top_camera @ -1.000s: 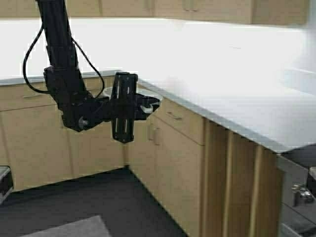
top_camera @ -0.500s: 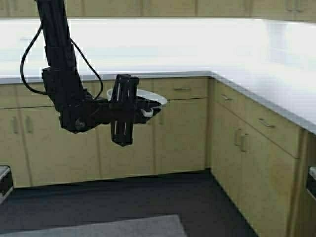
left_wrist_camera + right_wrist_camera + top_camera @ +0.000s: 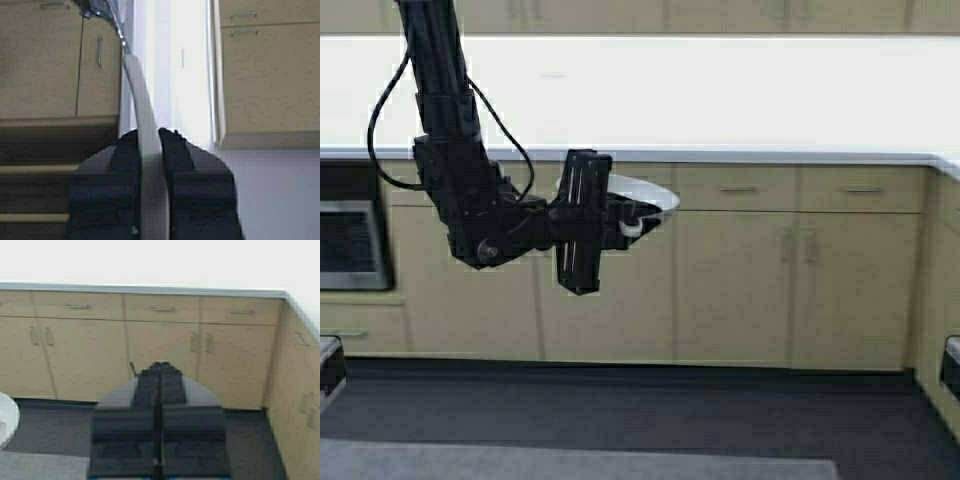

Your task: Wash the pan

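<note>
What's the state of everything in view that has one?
pan: off the counter, held in the air by its handle
left gripper: jaws shut on the pan
right gripper: jaws shut, holding nothing
cabinet doors: closed
drawers: closed

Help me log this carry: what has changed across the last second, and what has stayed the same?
The robot has moved: its base turned left, so the counter corner slid off to the right and a straight run of cabinets with a built-in oven now faces it. Nothing was grasped or released. The left gripper stays clamped on the handle of the pan, held in the air as before; the right gripper stays shut.
</note>
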You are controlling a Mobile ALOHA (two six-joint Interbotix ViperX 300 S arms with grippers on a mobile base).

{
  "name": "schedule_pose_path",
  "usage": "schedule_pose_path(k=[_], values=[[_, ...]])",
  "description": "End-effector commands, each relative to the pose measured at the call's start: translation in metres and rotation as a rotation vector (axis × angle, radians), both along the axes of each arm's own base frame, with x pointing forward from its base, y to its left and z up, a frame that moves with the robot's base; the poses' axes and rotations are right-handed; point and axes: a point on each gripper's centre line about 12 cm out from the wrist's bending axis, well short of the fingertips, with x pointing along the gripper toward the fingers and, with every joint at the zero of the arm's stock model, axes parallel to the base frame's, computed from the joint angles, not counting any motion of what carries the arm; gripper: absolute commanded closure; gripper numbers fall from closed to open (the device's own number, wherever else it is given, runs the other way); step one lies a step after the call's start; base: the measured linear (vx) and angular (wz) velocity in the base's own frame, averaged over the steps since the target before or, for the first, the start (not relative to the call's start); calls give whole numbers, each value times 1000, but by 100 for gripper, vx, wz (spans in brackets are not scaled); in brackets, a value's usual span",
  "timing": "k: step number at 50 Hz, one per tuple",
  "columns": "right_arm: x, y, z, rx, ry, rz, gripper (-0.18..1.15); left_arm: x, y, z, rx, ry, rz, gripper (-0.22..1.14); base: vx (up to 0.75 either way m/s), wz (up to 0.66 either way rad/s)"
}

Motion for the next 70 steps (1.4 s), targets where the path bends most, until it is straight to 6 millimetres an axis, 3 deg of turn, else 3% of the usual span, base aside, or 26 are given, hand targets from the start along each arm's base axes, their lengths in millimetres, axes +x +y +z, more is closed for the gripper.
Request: schedule_pose_path(k=[1,33,47,70], values=[[0,0,5,0,-17,2,90,8,-4,19,-22,-77,-8,89,12,63],[5,0,-2,6,31,1,90,6,-3,25,-38,-69,-14,89,14,61],[3,0,-5,6,35,1,90,2,-4,19,-29,-53,-31,89,13,45],[3,0,-1,8,20,1,90,-5,-2,43,-58,-88,-47,89,17,36]])
